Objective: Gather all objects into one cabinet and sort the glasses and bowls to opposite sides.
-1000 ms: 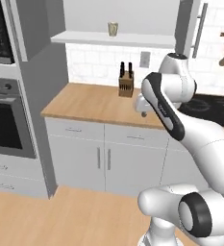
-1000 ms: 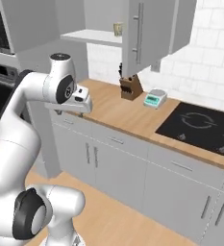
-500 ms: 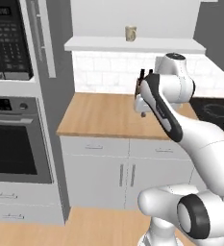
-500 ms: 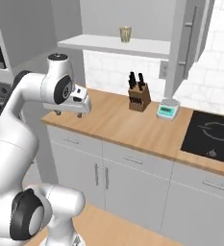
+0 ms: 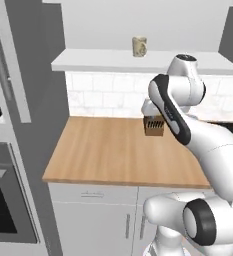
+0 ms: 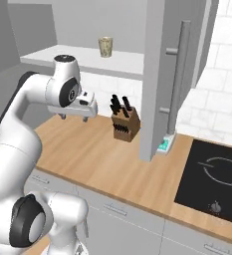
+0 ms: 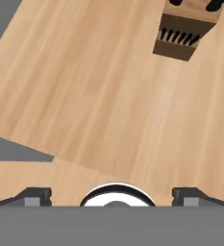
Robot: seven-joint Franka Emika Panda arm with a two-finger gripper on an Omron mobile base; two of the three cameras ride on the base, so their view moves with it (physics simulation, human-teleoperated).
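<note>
A beige handled mug (image 5: 139, 46) (image 6: 105, 47) stands alone on the white shelf board (image 5: 98, 61) (image 6: 87, 58) high above the counter. The cabinet's tall grey door (image 6: 160, 74) with its long bar handle (image 6: 180, 69) hangs open to the right of the shelf. My gripper (image 6: 74, 117) (image 7: 112, 196) hovers above the wooden counter, well below the mug and to its left, pointing down. Its fingers (image 7: 35, 195) stand far apart with nothing between them: it is open. The bowls and the red cup are out of view.
A knife block (image 5: 154, 126) (image 6: 125, 124) (image 7: 184, 32) stands at the back of the wooden counter (image 5: 113, 150) (image 6: 102, 159). A teal scale (image 6: 164, 144) peeks from behind the door. A black cooktop (image 6: 214, 179) lies right, an oven (image 5: 3, 200) left.
Both base views have shifted and drawn nearer to the counter and shelf, so the base has driven. The arm keeps its pose and the gripper stays open.
</note>
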